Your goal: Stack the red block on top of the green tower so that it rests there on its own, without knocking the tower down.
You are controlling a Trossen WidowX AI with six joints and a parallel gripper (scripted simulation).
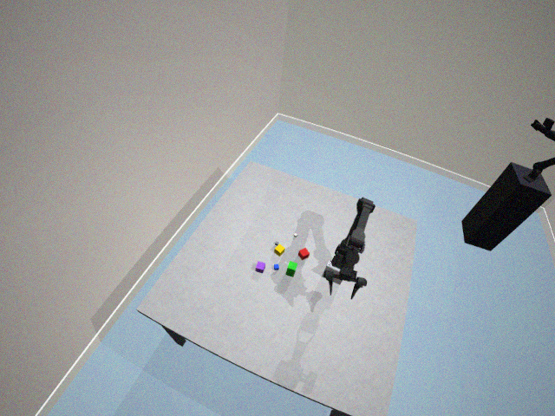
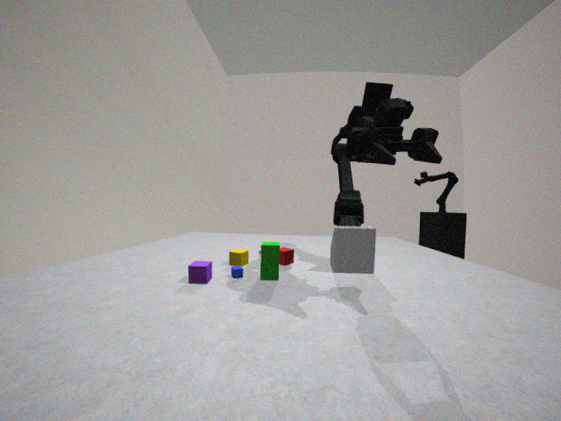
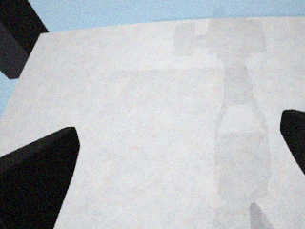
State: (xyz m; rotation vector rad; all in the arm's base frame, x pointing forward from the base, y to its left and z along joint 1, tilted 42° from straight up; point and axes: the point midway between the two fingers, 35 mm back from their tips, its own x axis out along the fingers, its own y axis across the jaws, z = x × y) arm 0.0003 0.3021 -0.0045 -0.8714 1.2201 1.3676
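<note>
The flat grey table top (image 1: 251, 322) holds a small red cube (image 1: 303, 253) just behind the tall green block tower (image 1: 291, 268). My black gripper (image 1: 344, 290) hangs high up, well apart from them. My fingers are spread wide and hold nothing.

From my exterior view, the two-block green tower (image 2: 269, 267) stands on the grey surface (image 2: 136, 353), with the red cube (image 2: 286, 255) just behind it to the right. Left of it sit the small blue cube (image 2: 237, 272), the yellow cube (image 2: 237, 257) behind that, and the purple cube (image 2: 200, 272) farthest left. The end effector (image 1: 344, 289) hangs, I think, well right of them.
</note>
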